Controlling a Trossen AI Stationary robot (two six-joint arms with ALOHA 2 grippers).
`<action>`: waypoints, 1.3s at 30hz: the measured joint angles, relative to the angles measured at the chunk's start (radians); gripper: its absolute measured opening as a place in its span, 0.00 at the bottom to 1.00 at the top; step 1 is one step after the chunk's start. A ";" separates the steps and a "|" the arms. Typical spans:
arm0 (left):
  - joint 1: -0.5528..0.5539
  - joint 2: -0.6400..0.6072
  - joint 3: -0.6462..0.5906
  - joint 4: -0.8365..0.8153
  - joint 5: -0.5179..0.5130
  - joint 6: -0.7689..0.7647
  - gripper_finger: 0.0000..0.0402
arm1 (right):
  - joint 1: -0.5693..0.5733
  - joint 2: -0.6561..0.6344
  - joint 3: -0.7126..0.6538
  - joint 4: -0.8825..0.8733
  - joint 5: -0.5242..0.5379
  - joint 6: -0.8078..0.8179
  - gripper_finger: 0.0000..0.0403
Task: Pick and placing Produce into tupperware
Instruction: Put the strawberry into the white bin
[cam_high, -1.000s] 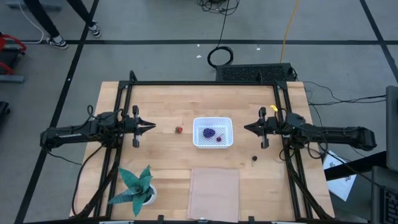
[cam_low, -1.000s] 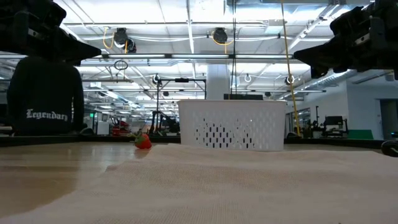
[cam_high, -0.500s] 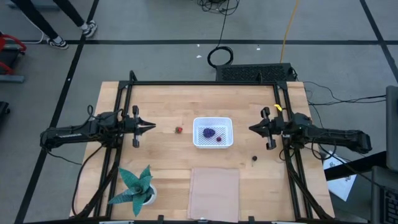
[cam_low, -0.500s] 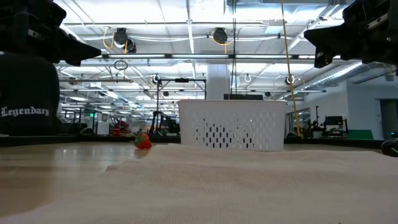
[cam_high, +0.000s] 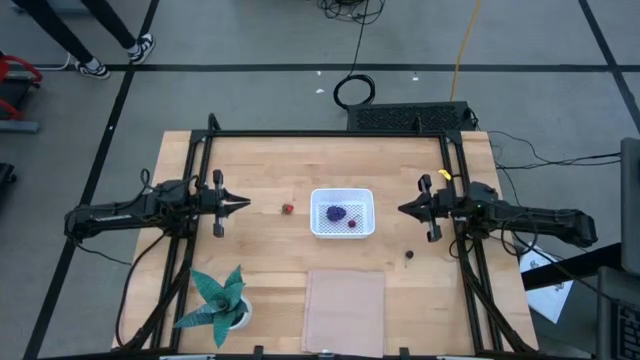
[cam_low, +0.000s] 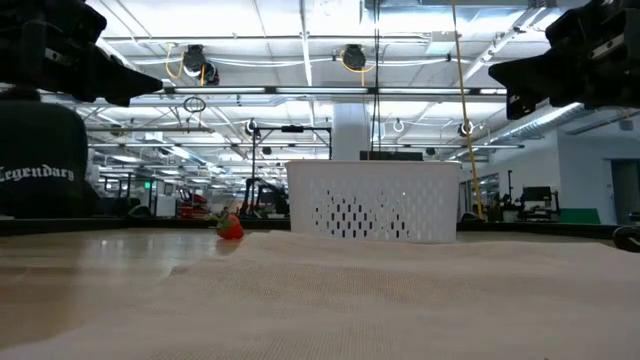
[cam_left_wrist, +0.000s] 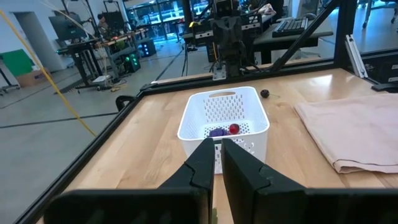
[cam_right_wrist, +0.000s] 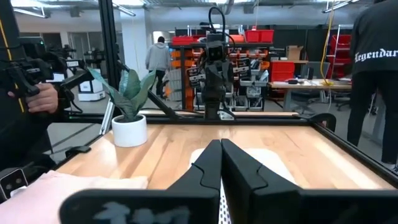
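Observation:
The white tupperware (cam_high: 342, 212) stands mid-table, its base on the wood. In it lie the purple lump (cam_high: 336, 212) and a small red ball (cam_high: 352, 224); both also show in the left wrist view as the lump (cam_left_wrist: 216, 132) and the ball (cam_left_wrist: 234, 129). A red piece (cam_high: 287, 209) rests on the table left of the tupperware. A dark ball (cam_high: 409, 254) sits on the wood toward the right. My left gripper (cam_high: 245, 204) hovers shut left of the red piece. My right gripper (cam_high: 402, 209) hovers shut right of the tupperware.
A teal spiky potted plant (cam_high: 218, 298) stands near the table's near-left corner. A flat pinkish cloth (cam_high: 344, 310) lies at the near edge, in front of the tupperware. A black frame (cam_high: 330, 133) borders the table. A person in a dark top (cam_low: 40, 160) stands beyond the far edge.
My right gripper has drawn back a little from the tupperware toward the table's right edge, still shut. The person behind the table has shifted sideways.

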 joint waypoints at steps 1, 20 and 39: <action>0.000 0.000 0.000 0.000 0.000 0.003 0.08 | 0.000 0.000 0.000 -0.005 0.000 0.002 0.00; 0.000 0.000 0.000 0.001 0.000 -0.010 0.08 | 0.000 0.002 0.000 -0.019 0.004 -0.008 0.00; 0.000 0.000 0.000 0.018 0.012 -0.035 0.08 | 0.000 0.002 0.000 -0.019 0.006 -0.022 0.00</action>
